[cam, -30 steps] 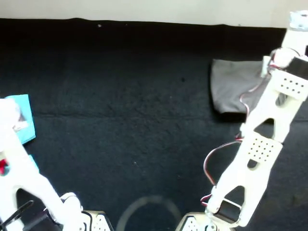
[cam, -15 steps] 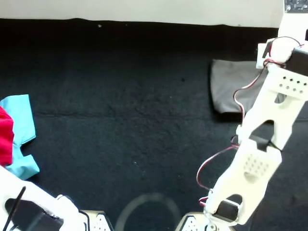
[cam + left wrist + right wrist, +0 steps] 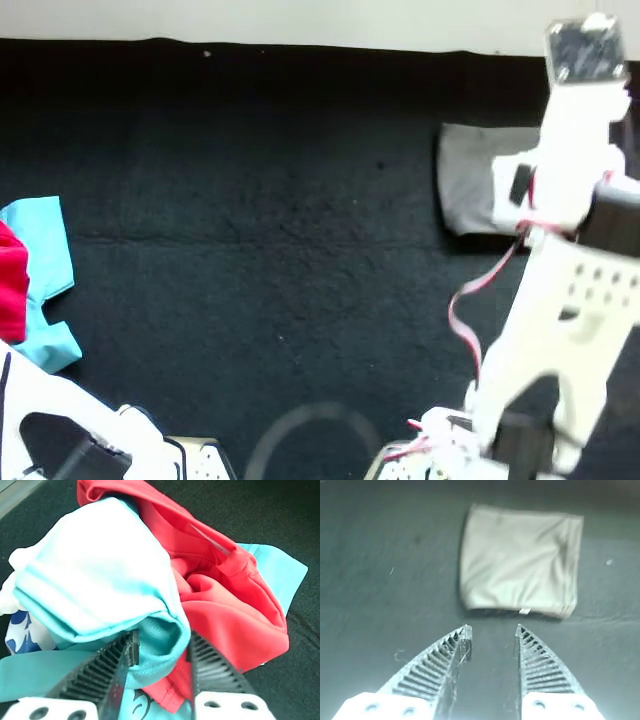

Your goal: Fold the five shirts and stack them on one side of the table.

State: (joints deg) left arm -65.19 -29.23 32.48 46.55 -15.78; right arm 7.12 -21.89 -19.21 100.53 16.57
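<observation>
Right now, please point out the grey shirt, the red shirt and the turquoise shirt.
grey shirt [image 3: 520, 565]: right wrist view, middle of the folded square.
red shirt [image 3: 235, 610]: left wrist view, its crumpled middle.
turquoise shirt [image 3: 95, 575]: left wrist view, the pale bulging fold.

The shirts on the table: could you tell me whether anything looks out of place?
Yes: the red shirt and cyan shirt lie crumpled in one tangled heap on the left, whereas the grey shirt lies neatly folded.
</observation>
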